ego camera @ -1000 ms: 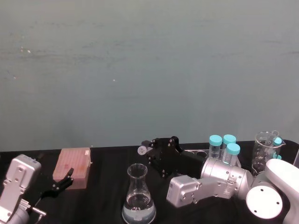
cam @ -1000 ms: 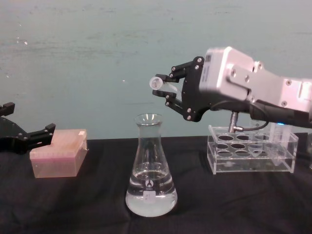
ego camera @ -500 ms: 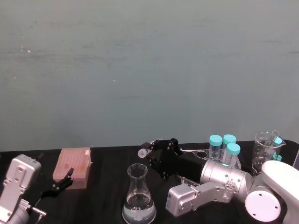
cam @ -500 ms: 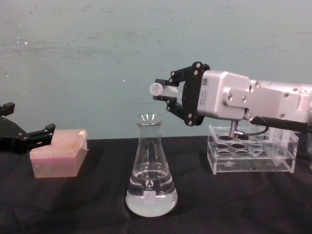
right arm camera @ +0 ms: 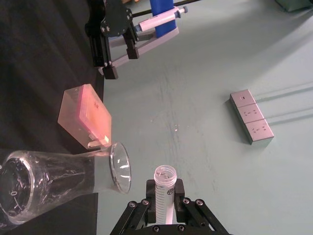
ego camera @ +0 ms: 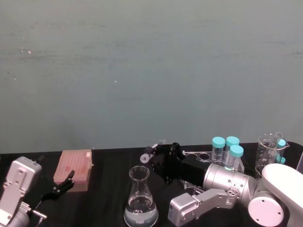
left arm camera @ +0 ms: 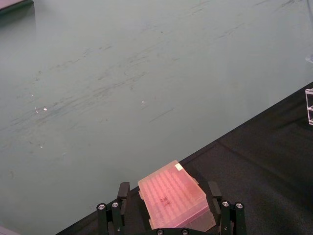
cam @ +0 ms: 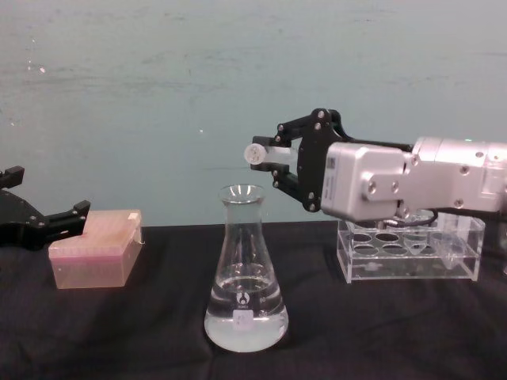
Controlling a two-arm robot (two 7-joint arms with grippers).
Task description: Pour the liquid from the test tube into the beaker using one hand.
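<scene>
The right arm point(cam: 412, 178) reaches level across the tabletop point(cam: 119, 332), its fingers point(cam: 297, 126) clamped on the test tube point(cam: 262, 152), held horizontal above the beaker point(cam: 244, 261). At the far left, the left fingers point(cam: 67, 215) rest spread by a pink box point(cam: 95, 249).

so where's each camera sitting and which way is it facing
Head: high, looking down at the table; right arm and left gripper show.
Chest: low, facing across the table; right gripper holding the tube, by the beaker.
Left wrist: along its open fingers to a pink box.
Right wrist: along its fingers to tube and beaker mouth.
Head and chest share the beaker.
</scene>
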